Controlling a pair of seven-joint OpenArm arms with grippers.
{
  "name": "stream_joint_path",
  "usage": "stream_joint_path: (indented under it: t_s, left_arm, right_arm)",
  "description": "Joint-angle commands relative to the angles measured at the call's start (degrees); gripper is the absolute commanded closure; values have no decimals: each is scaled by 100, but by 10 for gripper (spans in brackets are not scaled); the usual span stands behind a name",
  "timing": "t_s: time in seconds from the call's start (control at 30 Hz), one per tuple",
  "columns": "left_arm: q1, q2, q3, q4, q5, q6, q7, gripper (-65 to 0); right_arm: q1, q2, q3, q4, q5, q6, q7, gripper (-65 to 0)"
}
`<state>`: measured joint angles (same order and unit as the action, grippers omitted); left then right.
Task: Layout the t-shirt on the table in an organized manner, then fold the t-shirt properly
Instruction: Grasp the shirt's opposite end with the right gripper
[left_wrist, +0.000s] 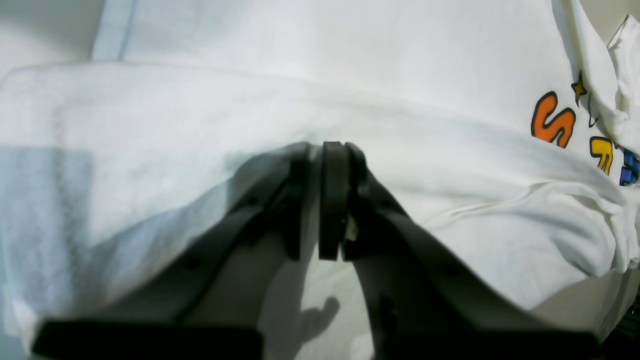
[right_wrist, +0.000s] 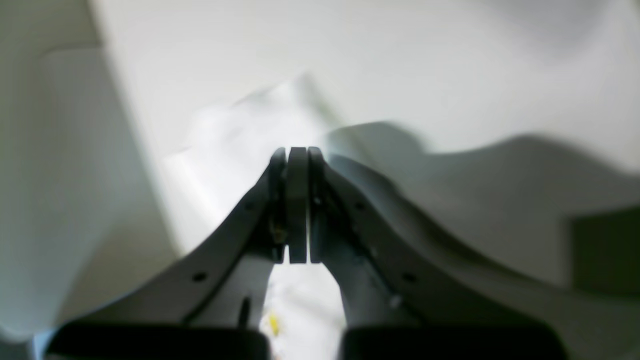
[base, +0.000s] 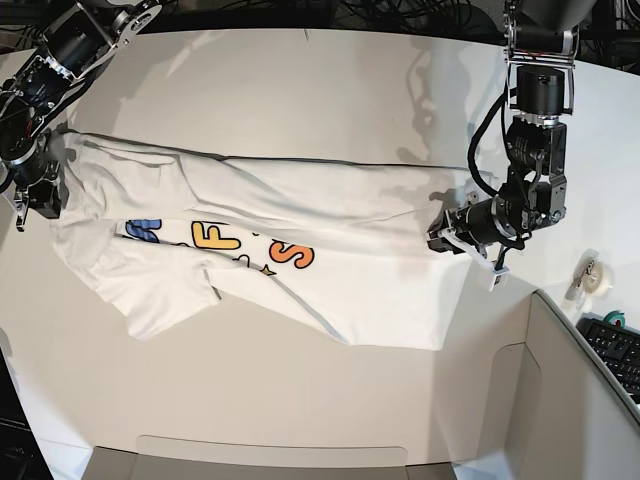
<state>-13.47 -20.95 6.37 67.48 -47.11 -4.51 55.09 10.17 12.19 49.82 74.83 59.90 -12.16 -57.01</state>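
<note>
Orange "S" and yellow "F" show on the t-shirt (base: 300, 235).

White t-shirt (base: 300, 215) with orange, yellow, blue letters; white table (base: 300, 80)

The base view looks steeply down from above on the whole white surface (base: 330, 90), far enough back to take in both arms, one at each side of the frame. Each wrist view sits just behind its own claw and looks forward along it, very near the cloth. The left claw (left_wrist: 330, 200) fills the lower centre of its frame, the right claw (right_wrist: 297, 205) likewise. The left wrist view and the base view share the t-shirt (base: 380, 250) and its printed letters.
</note>
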Motion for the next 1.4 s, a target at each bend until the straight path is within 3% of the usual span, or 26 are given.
stream_joint_path:
  t_s: [0.0, 0.2, 0.37, 0.67, 0.9, 1.37]
  left_arm:
    - [68, -72, 9, -54, 522, 245, 333, -44]
    - [68, -81, 18, -80, 522, 245, 324, -44]
    - [51, -81, 18, -63, 522, 245, 350, -44]
    - [33, -98, 18, -80, 522, 245, 377, -44]
    - [33, -98, 18, -80, 522, 245, 377, -44]
    - [33, -178, 18, -89, 522, 245, 333, -44]
  right_arm:
    - [130, 87, -116, 196, 124, 52, 18, 0]
    - [130, -247, -697, 592, -614, 43, 35, 0]
    - [174, -599, -732, 425, -1564, 43, 35, 0]
    - [183, -634, -459, 232, -3295, 43, 44, 0]
    - [262, -326, -301, -419, -3524, 87, 44, 0]
    - [130, 412, -319, -472, -3524, 95, 44, 0]
